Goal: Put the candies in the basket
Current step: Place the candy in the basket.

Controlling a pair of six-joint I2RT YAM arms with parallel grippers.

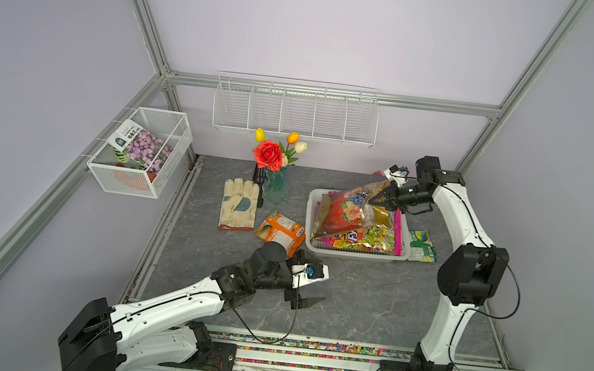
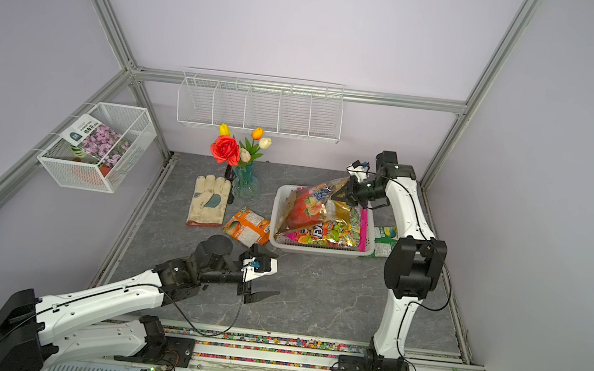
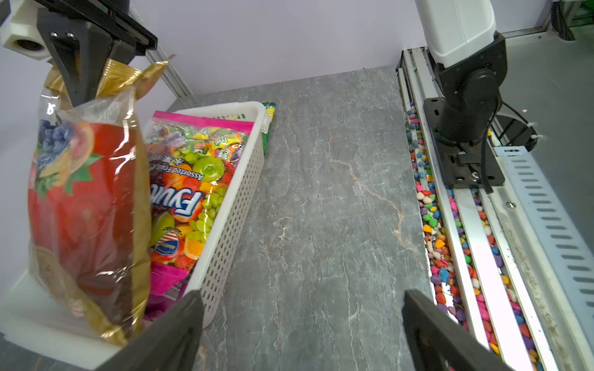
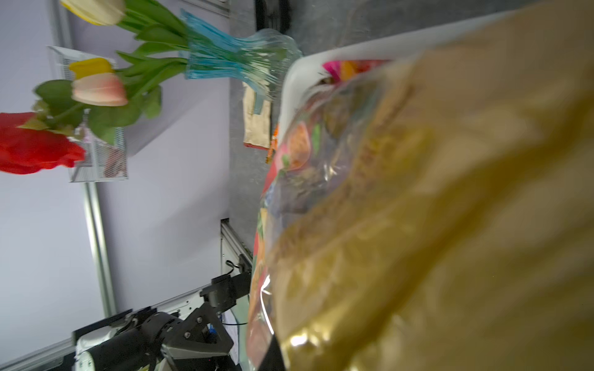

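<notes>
Over the far right corner of the basket (image 1: 356, 254), the right hand (image 1: 376, 200) is clamped on the top of the gold bag (image 1: 342, 215). It slants toward the near left, lower end inside the basket. The left hand (image 1: 323, 281), spread apart and empty, hovers by the orange bag (image 1: 280, 232).

The magenta candy bag (image 3: 193, 180) in the white basket (image 3: 231, 225) reads "Assorted Fruit" and, in big white letters, "Fyu" (the gold bag (image 3: 86, 208) covers the rest). Print on the far-left seed packet (image 1: 138, 146) is illegible.

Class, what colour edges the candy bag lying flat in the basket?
Magenta edges the flat bag; best in the left wrist view.
</notes>
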